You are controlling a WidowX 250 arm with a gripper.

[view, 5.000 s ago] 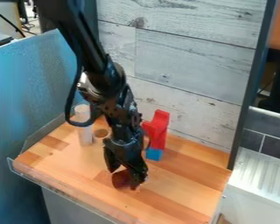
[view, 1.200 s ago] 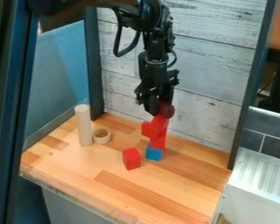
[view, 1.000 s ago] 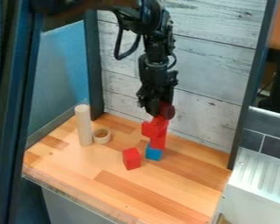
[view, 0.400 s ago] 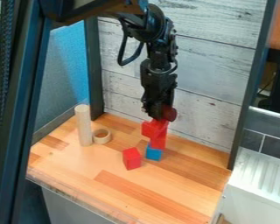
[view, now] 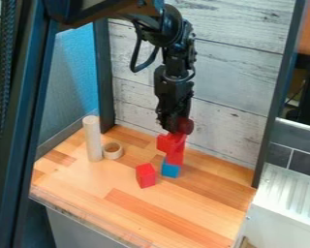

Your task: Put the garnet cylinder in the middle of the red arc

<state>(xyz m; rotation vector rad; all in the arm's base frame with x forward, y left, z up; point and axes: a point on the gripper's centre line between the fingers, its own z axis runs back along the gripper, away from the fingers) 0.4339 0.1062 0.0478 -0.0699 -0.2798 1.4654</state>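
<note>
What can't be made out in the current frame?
All camera view:
- Garnet cylinder: left part, hidden by the end effector.
- Contact between cylinder and red arc: too small to tell.
- Blue block: back, hidden by its own front.
- Ribbed white surface: right end, cut off by the image edge.

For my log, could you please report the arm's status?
Gripper holding garnet cylinder. Cylinder at top of red arc. Nothing visibly in the way.
</note>
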